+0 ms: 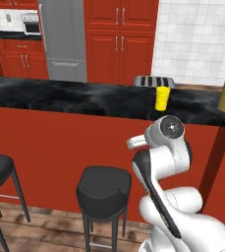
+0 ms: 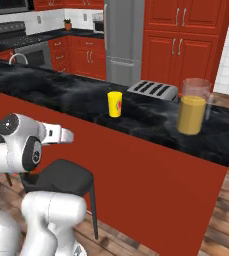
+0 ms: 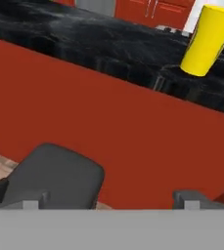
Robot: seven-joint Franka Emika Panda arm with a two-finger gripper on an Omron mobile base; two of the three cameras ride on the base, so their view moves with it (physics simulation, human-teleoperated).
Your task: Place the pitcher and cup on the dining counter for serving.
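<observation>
Hand view showed the pincer (image 3: 111,202) wide open, holding nothing, below the bench (image 3: 99,53); rising carelessly might knock the cup (image 3: 207,39) over.

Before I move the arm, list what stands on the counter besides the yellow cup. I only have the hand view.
Observer: The pitcher stands upright on the dining counter, to the right of the cup and apart from it.
Operator: Tell me what's behind the cup.
Observer: A silver toaster, further back and slightly to the right.
Operator: Give me the gripper's position.
Observer: In the right base view the gripper hangs open and empty in front of the red front panel, lower than the counter top.
</observation>
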